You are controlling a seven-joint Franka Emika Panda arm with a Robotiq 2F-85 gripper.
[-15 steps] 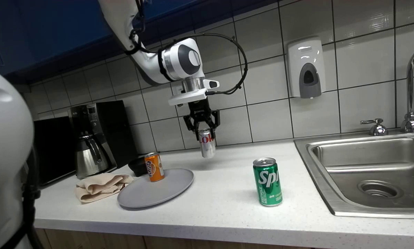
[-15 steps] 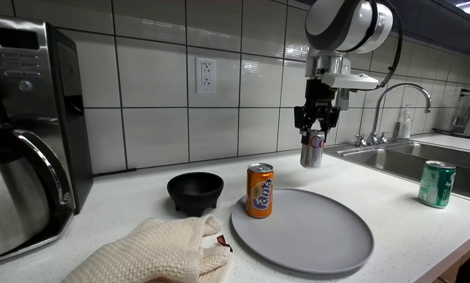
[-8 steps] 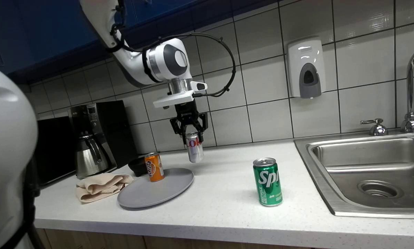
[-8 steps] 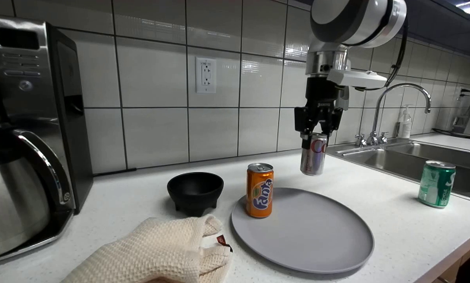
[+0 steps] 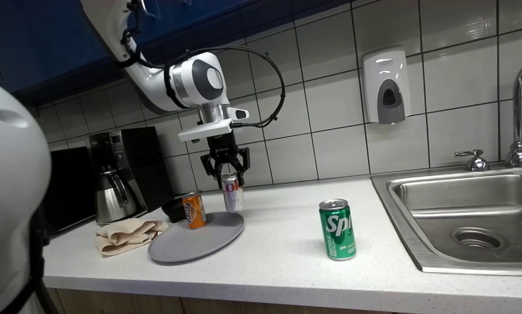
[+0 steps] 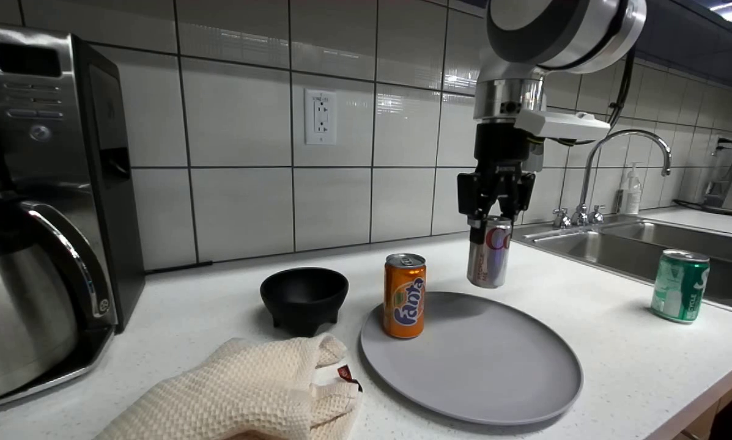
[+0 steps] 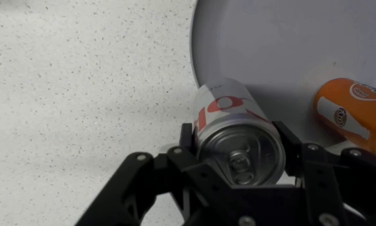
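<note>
The silver can (image 7: 238,133) has red letters, the counter (image 7: 87,94) grey speckles

The plate (image 6: 494,366) is smooth and pretty matt, held-up can (image 6: 489,263) near its rim is shiny metal, towel (image 6: 243,388) beside the plate is bumpy, waffly cloth.

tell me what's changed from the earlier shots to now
The tool, with the coke in its grip, has come down and toward the plate, leftward in an exterior view. Nothing was newly grasped or let go; the coke was already held. Unmoved: the fanta on the plate, the sprite, the bowl and the towel.
</note>
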